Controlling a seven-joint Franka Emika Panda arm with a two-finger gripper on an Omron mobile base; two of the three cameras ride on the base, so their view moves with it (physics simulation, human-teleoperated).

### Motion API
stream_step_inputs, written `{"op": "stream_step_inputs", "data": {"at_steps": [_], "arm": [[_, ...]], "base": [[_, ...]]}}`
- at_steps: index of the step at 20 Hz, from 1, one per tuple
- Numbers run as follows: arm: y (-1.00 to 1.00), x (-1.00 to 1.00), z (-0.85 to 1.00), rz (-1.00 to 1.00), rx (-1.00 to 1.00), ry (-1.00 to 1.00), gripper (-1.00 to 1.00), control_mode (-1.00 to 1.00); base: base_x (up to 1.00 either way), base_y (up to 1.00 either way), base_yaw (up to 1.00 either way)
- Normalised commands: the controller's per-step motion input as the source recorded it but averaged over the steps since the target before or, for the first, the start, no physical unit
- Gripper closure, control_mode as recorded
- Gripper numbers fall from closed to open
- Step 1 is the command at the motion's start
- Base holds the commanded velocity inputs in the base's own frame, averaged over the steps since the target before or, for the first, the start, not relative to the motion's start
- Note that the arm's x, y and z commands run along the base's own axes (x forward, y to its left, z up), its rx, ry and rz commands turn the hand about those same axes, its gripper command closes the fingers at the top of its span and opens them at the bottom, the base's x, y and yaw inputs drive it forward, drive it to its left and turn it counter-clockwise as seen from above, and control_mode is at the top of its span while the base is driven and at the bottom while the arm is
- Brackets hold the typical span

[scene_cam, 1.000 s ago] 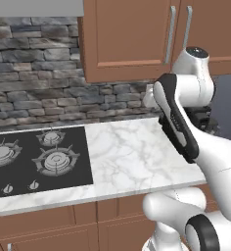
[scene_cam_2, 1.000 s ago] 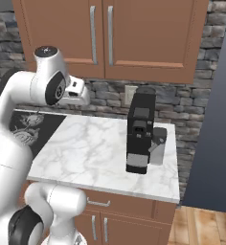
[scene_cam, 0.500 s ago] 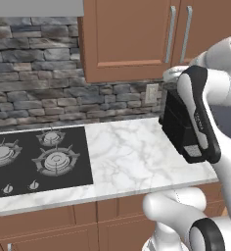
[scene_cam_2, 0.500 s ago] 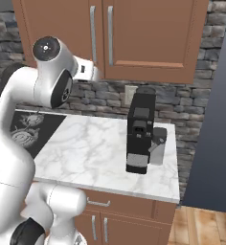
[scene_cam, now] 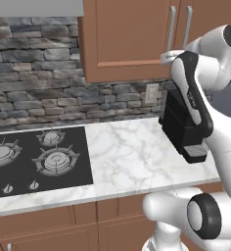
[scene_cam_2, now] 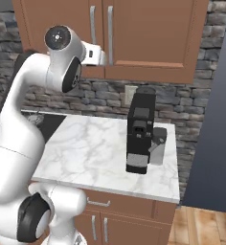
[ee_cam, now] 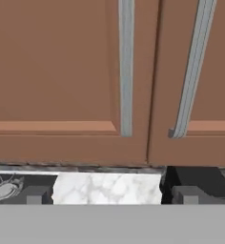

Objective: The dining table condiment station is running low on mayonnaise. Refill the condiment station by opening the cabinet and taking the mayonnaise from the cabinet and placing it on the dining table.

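1. Two brown wall doors fill the hand view, both closed; the mayonnaise must be behind them, not visible.
2. Far left on the marble surface (scene_cam: 127, 152): black stove (scene_cam: 36, 159), backed by a grey stone wall (scene_cam: 34, 83).
3. Centre: the cabinet (scene_cam: 129, 39), wide flat panel, with its silver bar handle (ee_cam: 126, 66) near the door's right edge. Beside it, the narrower door's handle (ee_cam: 193, 66).
4. Pincer (ee_cam: 112, 195) is raised to handle height, facing the lower ends of both bars. Tips stand well apart, nothing between them; empty and not touching the door.
5. Right: black coffee machine (scene_cam_2: 140, 131) stands on the surface below the doors.
6. Step in hand, by my reading: approach for opening the cabinet. Task barely begun.
7. Next move calls for advancing so the tips straddle the left bar, closing on it, then pulling outward along the door's arc. Risk: catching the neighbouring handle, as the two sit close.
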Motion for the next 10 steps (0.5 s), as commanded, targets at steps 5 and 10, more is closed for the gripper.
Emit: {"op": "stream_step_inputs", "data": {"at_steps": [5, 10], "arm": [[0.0, 0.43, 0.02, -0.03, 0.0, -0.07, -1.0, -1.0], [0.0, 0.44, 0.0, 0.0, 0.0, -0.18, -1.0, -1.0]], "base": [[0.0, 0.0, 0.0], [0.0, 0.0, 0.0]]}}
